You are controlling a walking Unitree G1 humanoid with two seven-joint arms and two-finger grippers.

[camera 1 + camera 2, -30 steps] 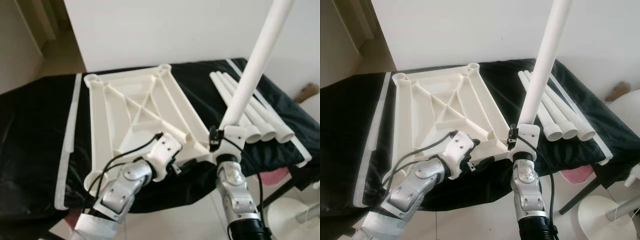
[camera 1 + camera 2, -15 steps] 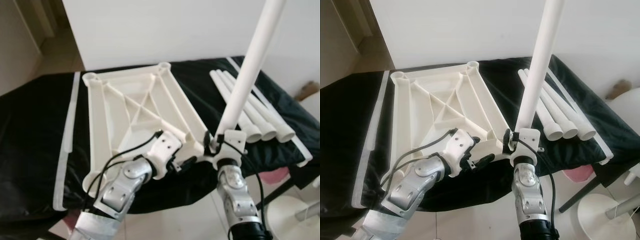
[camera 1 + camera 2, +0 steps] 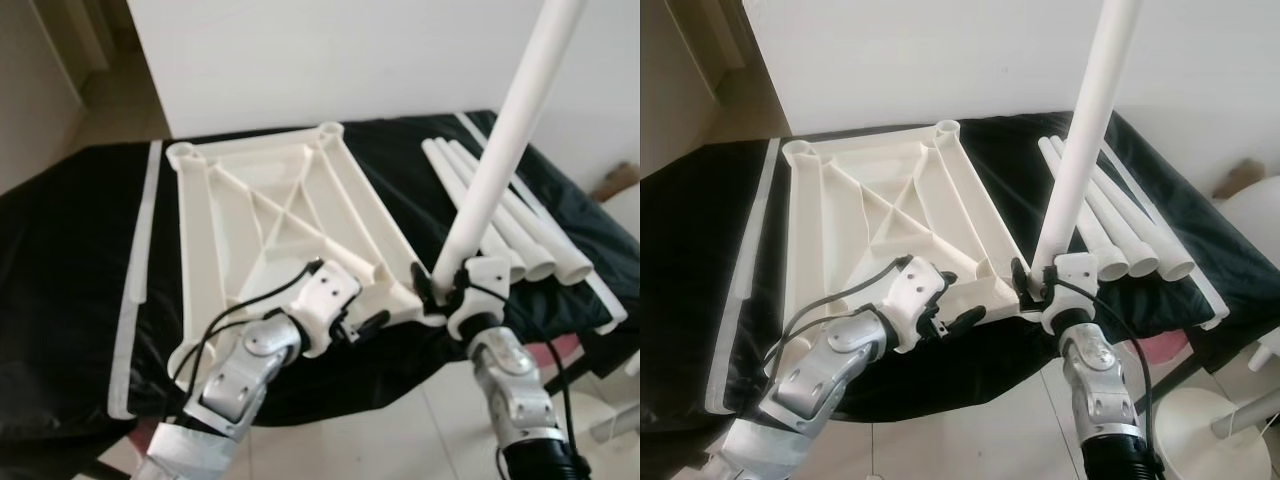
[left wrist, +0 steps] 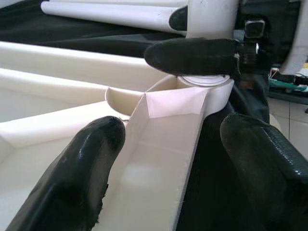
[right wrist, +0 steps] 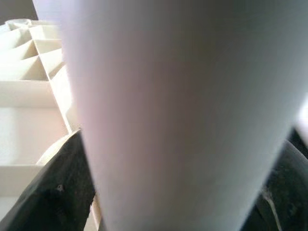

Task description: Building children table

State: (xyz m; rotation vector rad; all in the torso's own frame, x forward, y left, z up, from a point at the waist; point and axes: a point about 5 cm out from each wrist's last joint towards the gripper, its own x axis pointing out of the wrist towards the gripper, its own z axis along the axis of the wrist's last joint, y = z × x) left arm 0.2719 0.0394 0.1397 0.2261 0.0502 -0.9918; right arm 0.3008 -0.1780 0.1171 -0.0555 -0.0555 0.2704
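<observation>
The left wrist view showed the leg's [image 4: 211,14] foot resting at the tabletop's [image 3: 270,215] near corner socket [image 4: 204,81]. The right gripper [image 3: 1040,285] had its jaws open around the leg, which rose steeply, leaning away. The left gripper [image 4: 168,159] straddled the corner rib, jaws wide.

Tabletop [image 3: 270,215] is laid underside-up on the bench [image 3: 70,250]. Three legs [image 3: 520,240] are laid side by side to its right. A fourth leg [image 3: 500,150] is stood upright at the tabletop's near right corner socket [image 4: 202,82].
</observation>
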